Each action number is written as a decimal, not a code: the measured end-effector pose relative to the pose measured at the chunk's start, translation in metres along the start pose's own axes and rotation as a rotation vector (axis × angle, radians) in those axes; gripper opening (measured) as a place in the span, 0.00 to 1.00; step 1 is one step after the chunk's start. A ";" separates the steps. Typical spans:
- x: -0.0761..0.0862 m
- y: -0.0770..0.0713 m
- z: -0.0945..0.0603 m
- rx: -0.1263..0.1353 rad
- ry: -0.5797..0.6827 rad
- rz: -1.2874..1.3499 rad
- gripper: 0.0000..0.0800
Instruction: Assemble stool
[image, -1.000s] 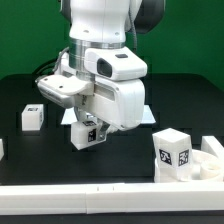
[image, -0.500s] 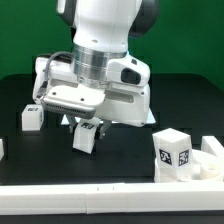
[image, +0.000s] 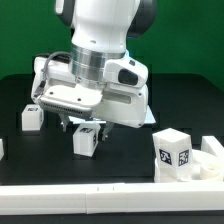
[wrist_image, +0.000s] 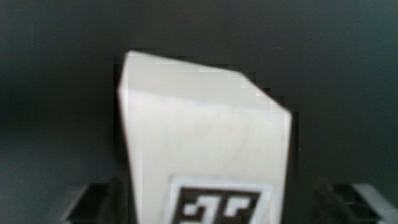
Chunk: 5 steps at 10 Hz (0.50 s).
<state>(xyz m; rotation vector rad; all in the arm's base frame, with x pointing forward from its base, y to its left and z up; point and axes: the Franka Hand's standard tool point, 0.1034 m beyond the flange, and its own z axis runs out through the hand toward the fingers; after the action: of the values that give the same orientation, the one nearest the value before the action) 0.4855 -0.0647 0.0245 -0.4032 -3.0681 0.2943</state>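
Arm: white Panda arm (image: 100, 60) fills the middle of the exterior view, bent low over the black table (image: 40, 165).
Table edge: a white rail (image: 80, 195) runs along the near side.
Seat: white round seat (image: 212, 160) lies at the near right of the exterior view. It is cut by the frame edge, so only part can be inspected.
Right leg: blocky white leg (image: 172, 150) stands on the left part of the seat, with black-and-white tags on two faces.
Centre leg: white leg (image: 85, 143) (wrist_image: 205, 120) lies on its side on the table directly under the wrist, slightly tilted, with a tag on its top face. In the wrist view the tag sits at the end closest to the camera.
Left leg: small white leg (image: 31, 118) rests on the table at the exterior view's left, well apart from the centre leg.
Gripper: gripper (image: 86, 126) is spread and straddles the top of the centre leg. In the wrist view the dark fingers (wrist_image: 365, 200) stand either side of the leg, with a gap on at least one side. Nothing is pinched.
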 end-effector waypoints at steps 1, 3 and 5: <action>-0.004 0.001 -0.012 0.005 -0.017 0.117 0.73; -0.020 0.008 -0.036 -0.007 -0.063 0.416 0.81; -0.039 0.006 -0.047 -0.032 -0.099 0.481 0.81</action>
<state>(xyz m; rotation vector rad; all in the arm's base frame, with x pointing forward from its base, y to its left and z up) 0.5269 -0.0605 0.0695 -1.1621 -3.0278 0.2825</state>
